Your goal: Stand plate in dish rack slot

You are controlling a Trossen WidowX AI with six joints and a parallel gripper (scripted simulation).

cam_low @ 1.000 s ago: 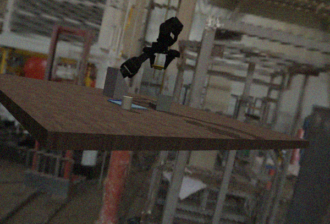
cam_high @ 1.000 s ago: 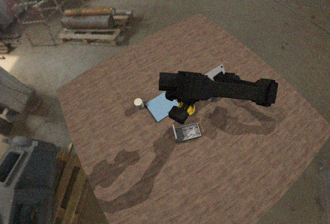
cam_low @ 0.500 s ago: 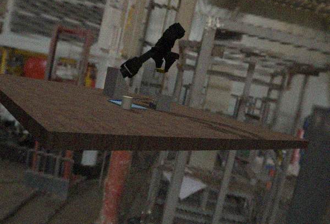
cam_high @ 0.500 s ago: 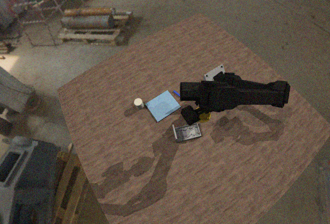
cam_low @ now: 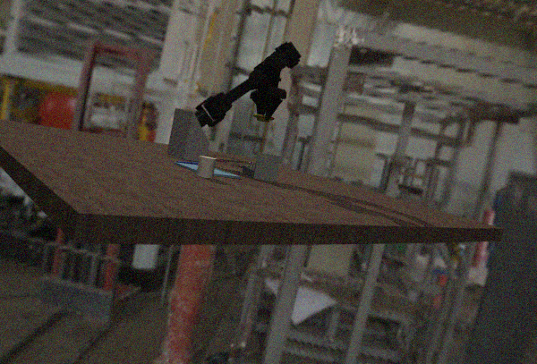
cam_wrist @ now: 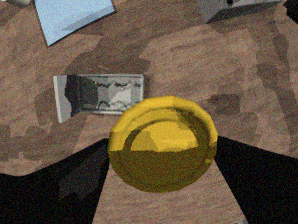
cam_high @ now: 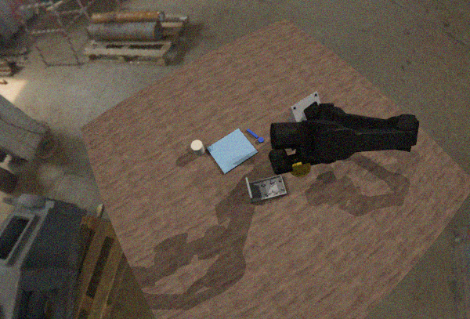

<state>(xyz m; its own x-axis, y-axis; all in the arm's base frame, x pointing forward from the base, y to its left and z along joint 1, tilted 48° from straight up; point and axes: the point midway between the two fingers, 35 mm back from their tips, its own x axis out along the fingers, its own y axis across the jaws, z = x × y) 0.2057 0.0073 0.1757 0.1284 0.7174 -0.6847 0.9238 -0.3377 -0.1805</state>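
Plate in Hand, Rack Still to Reach

From the top view, you have the end effector (cam_high: 285, 155) (cam_low: 264, 118) (cam_wrist: 161, 143) carrying the yellow plate (cam_high: 301, 168) (cam_low: 264, 117) (cam_wrist: 163, 145), which shows at the lower edge of the dark arm. The dish rack (cam_high: 283, 186) (cam_low: 268, 167) (cam_wrist: 143, 95) sits near it, off to the side toward the blue square (cam_high: 232, 151) (cam_low: 228, 173) (cam_wrist: 75, 17). The white cylinder (cam_high: 197, 146) (cam_low: 206, 167) lies just beyond that square.

In the exterior view, your end effector points down and holds the plate well above the surface (cam_high: 352, 241) (cam_low: 201, 203) (cam_wrist: 190, 60). The rack stands below it.

The wrist view shows the plate clamped between the two black fingers, its round face toward the camera. The rack lies just past the plate's rim, ahead and toward the left finger in this picture; its near end seems partly hidden by the rim.

You look to be in the carrying step. Next, bring the plate over the rack, turn it edge-down in line with a slot, then lower it between the rails before releasing. A skewed approach could catch a rail.
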